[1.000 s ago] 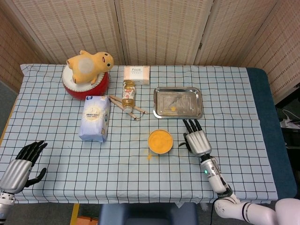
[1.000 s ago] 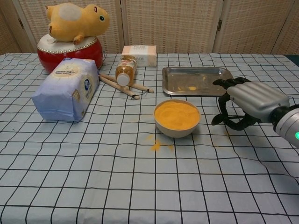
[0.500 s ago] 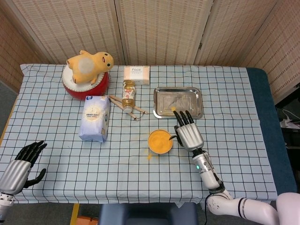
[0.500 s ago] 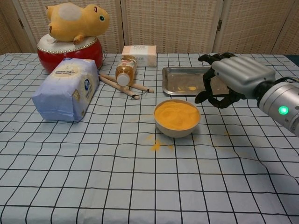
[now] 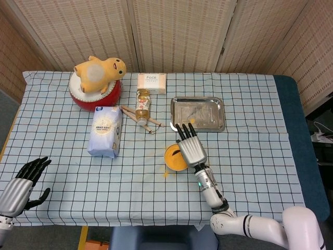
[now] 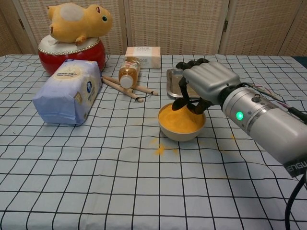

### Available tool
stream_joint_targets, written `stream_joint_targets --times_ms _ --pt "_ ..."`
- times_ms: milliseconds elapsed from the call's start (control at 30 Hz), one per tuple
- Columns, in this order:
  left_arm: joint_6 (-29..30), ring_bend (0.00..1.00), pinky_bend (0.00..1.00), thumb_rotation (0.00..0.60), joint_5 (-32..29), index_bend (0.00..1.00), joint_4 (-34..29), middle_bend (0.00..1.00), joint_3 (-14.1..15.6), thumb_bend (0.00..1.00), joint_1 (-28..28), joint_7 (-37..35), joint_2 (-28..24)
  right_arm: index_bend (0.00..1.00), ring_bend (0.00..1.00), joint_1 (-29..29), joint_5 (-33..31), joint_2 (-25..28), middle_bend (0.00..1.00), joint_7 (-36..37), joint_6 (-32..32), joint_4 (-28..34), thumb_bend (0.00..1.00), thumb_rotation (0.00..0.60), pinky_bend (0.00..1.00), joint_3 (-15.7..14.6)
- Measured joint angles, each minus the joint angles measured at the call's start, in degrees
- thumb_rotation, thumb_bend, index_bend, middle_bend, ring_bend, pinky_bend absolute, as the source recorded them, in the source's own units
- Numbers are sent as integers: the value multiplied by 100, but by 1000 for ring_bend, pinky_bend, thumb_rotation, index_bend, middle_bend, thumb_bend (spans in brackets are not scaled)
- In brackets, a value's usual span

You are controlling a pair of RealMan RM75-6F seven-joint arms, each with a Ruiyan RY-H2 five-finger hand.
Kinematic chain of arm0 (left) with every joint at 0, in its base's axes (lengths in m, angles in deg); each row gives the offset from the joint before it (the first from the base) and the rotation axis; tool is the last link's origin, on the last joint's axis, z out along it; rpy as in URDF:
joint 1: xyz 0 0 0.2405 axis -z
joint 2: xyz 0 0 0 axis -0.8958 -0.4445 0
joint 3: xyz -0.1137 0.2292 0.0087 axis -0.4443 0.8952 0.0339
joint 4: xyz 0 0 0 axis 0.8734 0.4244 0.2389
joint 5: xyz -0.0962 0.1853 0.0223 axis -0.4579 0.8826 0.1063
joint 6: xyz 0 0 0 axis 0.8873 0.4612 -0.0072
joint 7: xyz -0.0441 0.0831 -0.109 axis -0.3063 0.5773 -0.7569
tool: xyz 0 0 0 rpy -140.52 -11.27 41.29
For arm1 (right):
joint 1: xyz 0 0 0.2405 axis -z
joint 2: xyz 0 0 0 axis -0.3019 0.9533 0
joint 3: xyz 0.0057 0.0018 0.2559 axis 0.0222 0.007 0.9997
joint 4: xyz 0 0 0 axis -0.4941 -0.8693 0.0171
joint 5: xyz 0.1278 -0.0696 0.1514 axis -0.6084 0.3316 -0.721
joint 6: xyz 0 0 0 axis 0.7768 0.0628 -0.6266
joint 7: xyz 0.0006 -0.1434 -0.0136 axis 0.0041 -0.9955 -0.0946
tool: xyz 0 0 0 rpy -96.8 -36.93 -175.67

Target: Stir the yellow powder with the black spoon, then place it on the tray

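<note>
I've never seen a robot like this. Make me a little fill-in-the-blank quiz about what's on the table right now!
1. The right hand hovers over the bowl of ____ powder.
2. The plush toy sits on top of a red ____.
3. Behind the bowl lies a shiny metal ____.
4. The left hand, fingers apart, holds ____.

Missing words: yellow; drum; tray; nothing
</note>
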Motion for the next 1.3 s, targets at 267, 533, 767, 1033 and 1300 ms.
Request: stream_joint_targets --times_ms 267,533,767,1033,1300 --pt "57 0 85 600 35 0 5 0 7 427 -16 -17 -6 444 0 -83 -177 -21 0 -85 -38 23 323 600 0 -88" --pt "121 0 84 600 65 0 14 0 12 426 -37 -62 -17 430 0 20 -36 246 0 27 201 328 323 600 0 -205" --pt "83 0 85 600 54 0 1 0 19 427 -30 18 3 431 0 109 -241 661 0 129 242 444 323 600 0 -120" --pt "1 0 85 600 8 0 -20 0 8 426 -5 129 34 436 0 27 -603 877 0 205 -56 298 322 600 0 -47" --pt "-83 0 85 600 -69 0 8 0 -15 427 29 130 49 471 0 -106 -811 927 0 214 -226 199 322 600 0 -119"
